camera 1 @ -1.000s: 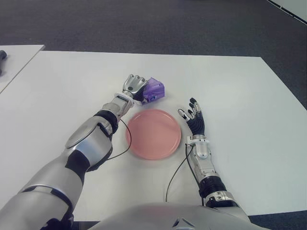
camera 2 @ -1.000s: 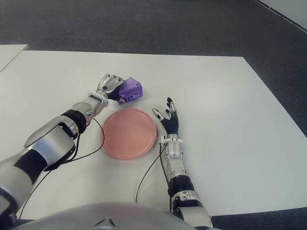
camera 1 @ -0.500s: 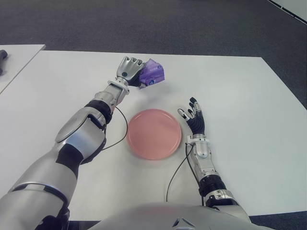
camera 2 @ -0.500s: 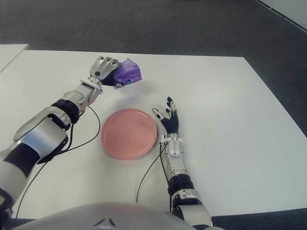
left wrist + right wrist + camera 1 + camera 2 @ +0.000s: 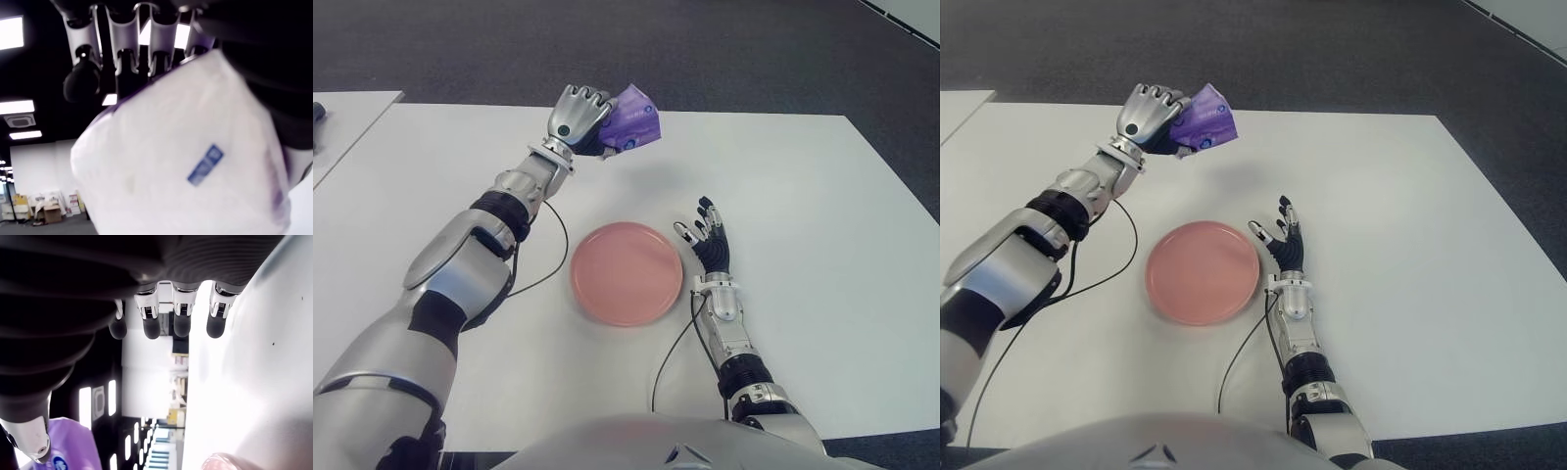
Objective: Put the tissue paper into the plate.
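Purple plastic-wrapped tissue paper pack (image 5: 631,123) held in the air by the left hand (image 5: 579,119), beyond the round pink plate (image 5: 626,273).

The soft pack is purple on the outside with a small blue label; in the left wrist view its pale face (image 5: 186,161) fills most of the picture and hides the palm behind it. The left hand's silver fingers (image 5: 122,39) are curled over the pack's upper edge and clamp it, raised over the far part of the white table (image 5: 822,196), well apart from the plate. The right hand (image 5: 710,245) shows just beside the plate on its right, fingers (image 5: 181,308) spread and relaxed, gripping nothing. Whether the right hand touches the table cannot be told.
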You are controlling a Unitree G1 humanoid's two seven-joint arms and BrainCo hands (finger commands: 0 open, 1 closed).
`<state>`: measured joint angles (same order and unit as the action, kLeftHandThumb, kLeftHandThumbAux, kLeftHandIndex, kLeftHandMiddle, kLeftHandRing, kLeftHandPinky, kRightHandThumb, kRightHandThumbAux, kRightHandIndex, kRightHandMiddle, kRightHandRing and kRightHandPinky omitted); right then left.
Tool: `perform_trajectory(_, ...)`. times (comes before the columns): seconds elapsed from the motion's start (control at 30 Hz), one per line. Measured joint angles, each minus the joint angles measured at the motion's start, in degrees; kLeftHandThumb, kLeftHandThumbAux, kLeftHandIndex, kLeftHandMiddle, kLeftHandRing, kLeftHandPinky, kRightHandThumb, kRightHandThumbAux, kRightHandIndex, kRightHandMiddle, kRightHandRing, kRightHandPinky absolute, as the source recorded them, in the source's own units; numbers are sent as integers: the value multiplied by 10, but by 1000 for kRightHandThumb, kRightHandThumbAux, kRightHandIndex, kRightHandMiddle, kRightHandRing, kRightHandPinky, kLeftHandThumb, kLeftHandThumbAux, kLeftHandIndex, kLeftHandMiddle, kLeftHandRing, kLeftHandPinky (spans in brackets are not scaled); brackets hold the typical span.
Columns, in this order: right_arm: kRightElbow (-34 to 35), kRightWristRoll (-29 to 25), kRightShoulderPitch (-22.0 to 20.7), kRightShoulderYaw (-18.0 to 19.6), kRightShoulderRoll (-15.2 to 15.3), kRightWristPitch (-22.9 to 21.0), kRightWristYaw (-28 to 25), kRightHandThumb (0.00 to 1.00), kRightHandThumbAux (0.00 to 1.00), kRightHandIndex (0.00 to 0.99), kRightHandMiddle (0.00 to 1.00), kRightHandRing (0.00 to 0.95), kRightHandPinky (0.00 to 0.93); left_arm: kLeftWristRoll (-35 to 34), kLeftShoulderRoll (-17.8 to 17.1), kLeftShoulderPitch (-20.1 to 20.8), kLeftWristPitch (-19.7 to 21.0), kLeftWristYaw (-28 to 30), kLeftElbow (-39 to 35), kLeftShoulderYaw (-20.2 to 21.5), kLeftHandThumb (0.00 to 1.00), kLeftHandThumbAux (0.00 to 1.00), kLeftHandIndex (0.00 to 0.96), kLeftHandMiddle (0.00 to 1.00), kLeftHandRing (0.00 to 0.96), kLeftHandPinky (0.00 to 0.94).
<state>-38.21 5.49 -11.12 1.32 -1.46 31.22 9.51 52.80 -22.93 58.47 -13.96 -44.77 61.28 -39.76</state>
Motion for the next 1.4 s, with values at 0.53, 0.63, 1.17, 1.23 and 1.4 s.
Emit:
perform_trajectory(0.53, -7, 0, -1, 0, 1, 12, 2, 161, 601, 0, 0, 0, 19, 6, -58, -87, -25, 44, -210, 30, 951, 649, 386, 513, 534, 794)
perform_trajectory(0.63, -7, 0, -1, 0, 1, 12, 2, 159, 596, 0, 0, 0, 20, 9, -73, -109, -45, 67, -253, 30, 951, 649, 387, 513, 535, 800)
perform_trajectory(1.17, -1, -5, 3, 1, -1, 11, -6, 140, 588, 0, 0, 0, 20, 51, -145, -238, -119, 195, -428, 30, 951, 647, 389, 516, 536, 811)
perform_trajectory(1.23, -1, -4, 4, 1, 0, 11, -7, 139, 588, 0, 0, 0, 20, 45, -151, -246, -124, 225, -439, 33, 951, 648, 389, 513, 536, 804)
perform_trajectory(1.4, -2, -5, 1, 1, 0, 9, -9, 142, 595, 0, 0, 0, 19, 36, -171, -256, -127, 335, -465, 36, 950, 649, 386, 508, 536, 805)
